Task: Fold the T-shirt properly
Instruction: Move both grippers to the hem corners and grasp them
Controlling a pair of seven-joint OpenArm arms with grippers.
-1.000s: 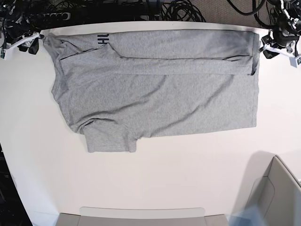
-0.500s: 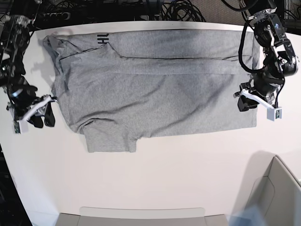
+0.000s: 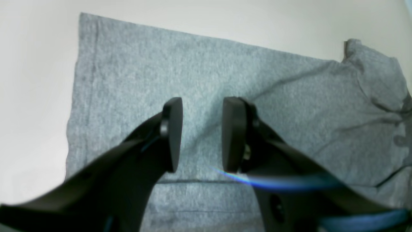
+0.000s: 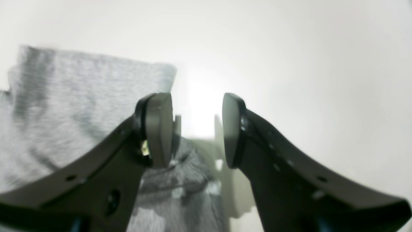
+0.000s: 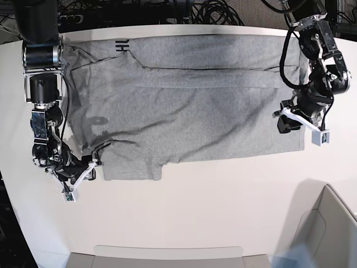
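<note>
From my console I count one garment and two arms. At the base view's left, my right gripper (image 5: 83,172) hangs with jaws parted and nothing between them, just beside the lower sleeve of the single heather light-grey cotton T-shirt (image 5: 189,106), which lies spread flat on the white table (image 5: 223,206), its top edge folded over. At the right, my left gripper (image 5: 285,121) is spread and released above the hem.
</note>
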